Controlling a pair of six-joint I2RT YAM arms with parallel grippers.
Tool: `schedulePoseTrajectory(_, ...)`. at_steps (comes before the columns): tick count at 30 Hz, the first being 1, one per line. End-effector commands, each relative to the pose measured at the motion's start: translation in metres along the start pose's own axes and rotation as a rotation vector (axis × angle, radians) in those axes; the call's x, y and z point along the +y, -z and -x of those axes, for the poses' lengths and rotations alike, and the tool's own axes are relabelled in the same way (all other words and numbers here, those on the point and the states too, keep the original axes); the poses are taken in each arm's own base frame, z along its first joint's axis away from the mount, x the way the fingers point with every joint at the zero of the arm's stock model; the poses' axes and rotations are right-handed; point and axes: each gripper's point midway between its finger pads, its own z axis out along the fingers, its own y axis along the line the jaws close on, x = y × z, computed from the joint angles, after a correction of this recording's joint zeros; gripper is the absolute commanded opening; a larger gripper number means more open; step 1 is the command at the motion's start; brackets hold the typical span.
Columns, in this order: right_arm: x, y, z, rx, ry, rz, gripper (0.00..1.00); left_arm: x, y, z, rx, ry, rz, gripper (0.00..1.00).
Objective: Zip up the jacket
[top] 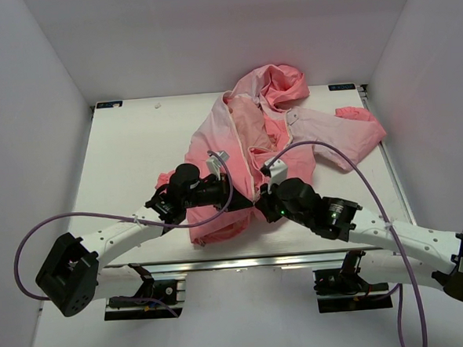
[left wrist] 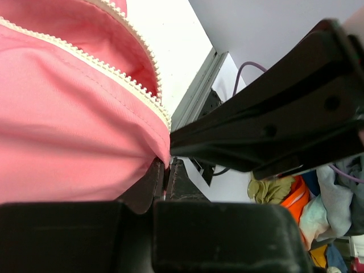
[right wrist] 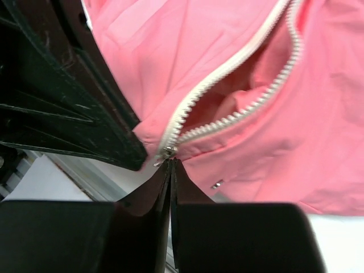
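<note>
On the white table (top: 128,148), a pink jacket (top: 214,139), open at the front. Hood bunched at the far edge, one sleeve stretched out to the right, hem toward the arms. Pale pink near the shoulders, deeper coral toward the hem.

At the near hem, left jaws and right jaws brought in from either side, just beside each other at the foot of the white zipper (right wrist: 239,74).

Left jaws: closed tight, pinching the bottom corner of one front panel, right at the end of its row of teeth. In the left wrist view, pink cloth filling the left side, one dark fingertip (left wrist: 149,187) under the fold. Just to the right, the black bulk of the right jaws.

Right jaws: pressed together with no gap showing, tips touching the metal slider (right wrist: 168,152) at the bottom of the zipper, seemingly nipping its pull. Above the slider, two rows of teeth parting in a V, unjoined as far as the view goes, with lining between them. A small metal piece (right wrist: 216,185) on the hem just right of the slider, too small to name. At the left of that view, the black left jaws, close against the hem.

Past the table's near edge in the left wrist view, a metal rail (left wrist: 196,91) and a heap of mixed clothes (left wrist: 296,196).
</note>
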Motion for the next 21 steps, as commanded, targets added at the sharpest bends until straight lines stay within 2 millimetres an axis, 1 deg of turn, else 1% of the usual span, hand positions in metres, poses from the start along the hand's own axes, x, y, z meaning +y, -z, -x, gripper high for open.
schedulePoseTrajectory(1, -0.009, 0.006, 0.02, -0.088, -0.028, -0.046, 0.01, -0.019, 0.002, -0.003, 0.042, -0.026, -0.065, 0.0)
schedulePoseTrajectory(2, -0.006, 0.007, 0.02, -0.084, -0.017, -0.028, 0.0, -0.018, 0.002, -0.003, 0.043, -0.023, -0.06, 0.0)
schedulePoseTrajectory(6, -0.003, 0.009, 0.018, -0.075, -0.007, -0.006, 0.0, -0.018, 0.002, -0.005, 0.048, -0.022, -0.058, 0.0)
schedulePoseTrajectory(8, 0.002, 0.009, 0.017, -0.072, 0.015, 0.027, 0.0, -0.019, 0.002, -0.003, 0.043, -0.026, -0.06, 0.0)
schedulePoseTrajectory(9, 0.005, 0.008, 0.016, -0.065, 0.021, 0.04, 0.03, -0.019, 0.002, -0.003, 0.041, -0.027, -0.06, 0.0)
schedulePoseTrajectory(10, 0.012, 0.008, 0.014, -0.048, 0.032, 0.081, 0.12, -0.019, 0.002, -0.002, 0.039, -0.025, -0.058, 0.0)
schedulePoseTrajectory(11, 0.014, 0.006, 0.011, -0.034, 0.033, 0.089, 0.17, -0.019, 0.002, -0.002, 0.036, -0.028, -0.06, 0.0)
schedulePoseTrajectory(13, 0.018, 0.006, 0.006, -0.016, 0.038, 0.113, 0.3, -0.021, 0.002, 0.0, 0.033, -0.033, -0.067, 0.0)
schedulePoseTrajectory(14, 0.017, 0.006, 0.005, -0.01, 0.033, 0.11, 0.35, -0.022, 0.002, 0.0, 0.034, -0.033, -0.068, 0.0)
schedulePoseTrajectory(17, 0.016, 0.01, 0.003, -0.01, 0.014, 0.105, 0.38, -0.021, 0.001, 0.001, 0.033, -0.035, -0.068, 0.0)
schedulePoseTrajectory(21, 0.012, 0.008, 0.002, -0.018, -0.012, 0.081, 0.41, -0.023, 0.001, 0.001, 0.033, -0.04, -0.079, 0.0)
